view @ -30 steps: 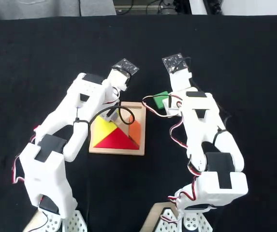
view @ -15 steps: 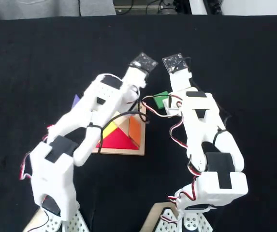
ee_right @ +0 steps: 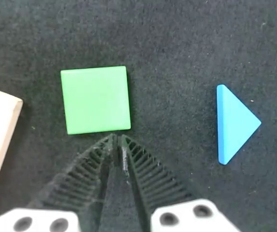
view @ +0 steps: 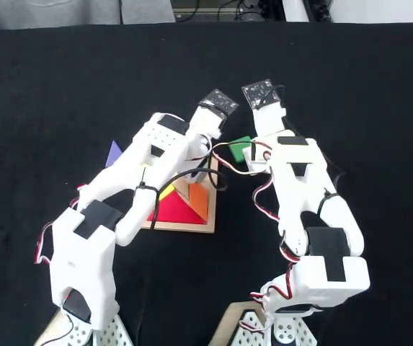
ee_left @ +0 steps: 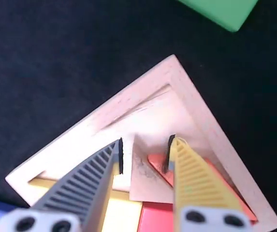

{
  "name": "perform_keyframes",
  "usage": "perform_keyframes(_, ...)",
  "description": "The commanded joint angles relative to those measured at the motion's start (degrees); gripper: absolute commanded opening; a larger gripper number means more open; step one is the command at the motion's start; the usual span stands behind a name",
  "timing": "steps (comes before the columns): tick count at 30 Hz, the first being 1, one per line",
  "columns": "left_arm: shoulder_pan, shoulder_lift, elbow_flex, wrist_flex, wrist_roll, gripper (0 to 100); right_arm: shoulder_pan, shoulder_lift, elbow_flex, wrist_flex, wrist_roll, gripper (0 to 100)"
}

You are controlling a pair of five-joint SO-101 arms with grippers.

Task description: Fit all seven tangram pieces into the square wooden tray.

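The square wooden tray [view: 211, 189] lies between the two arms, with a red triangle [view: 177, 210], an orange piece [view: 200, 200] and a yellow piece [view: 166, 193] in it. My left gripper [ee_left: 145, 154] hangs open over the tray's [ee_left: 196, 104] bare far right corner, its fingertips above pale wood beside the orange piece [ee_left: 156, 166]. A green square [ee_right: 95, 99] lies on the cloth right of the tray, and my right gripper [ee_right: 117, 142] is shut, empty, its tips at the square's near edge. A blue triangle [ee_right: 235, 123] lies right of the square. A purple piece [view: 113, 153] lies left of the tray.
Black cloth covers the table [view: 350, 86]. The left arm [view: 159, 148] reaches across the tray and hides most of its left and far parts. The right arm [view: 292, 169] stands close beside it. Open cloth lies at the far side and at both outer sides.
The left arm has swung right across the tray to its far right corner, and the purple piece now shows on the left. The right arm has not moved.
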Motion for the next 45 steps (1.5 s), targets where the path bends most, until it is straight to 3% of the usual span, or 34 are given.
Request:
perform_keyframes(1, 0.57, -0.79, -3.47, 1.05, 0.62, 18, -0.09, -0.4, -2.07, -1.05, -0.26, 1.1)
perform_keyframes(7, -0.04, -0.79, -7.43, 2.37, 0.62, 18, -0.09, -0.4, -2.07, -1.05, -0.26, 1.1)
perform_keyframes(12, -4.53, -0.09, -12.62, 5.63, 0.53, 18, -0.09, -0.4, -2.07, -1.05, -0.26, 1.1)
perform_keyframes(17, -7.25, 0.0, -10.15, 5.45, 0.09, 18, -0.09, -0.4, -2.07, -1.05, -0.26, 1.1)
perform_keyframes(33, -4.26, -0.7, -0.75, 5.98, 0.09, 17, -0.09, -0.4, -2.07, -1.05, -0.26, 1.1)
perform_keyframes(45, -9.01, -3.16, -2.15, 6.07, -1.23, 17, -0.09, -0.4, -2.07, -1.05, -0.26, 1.1)
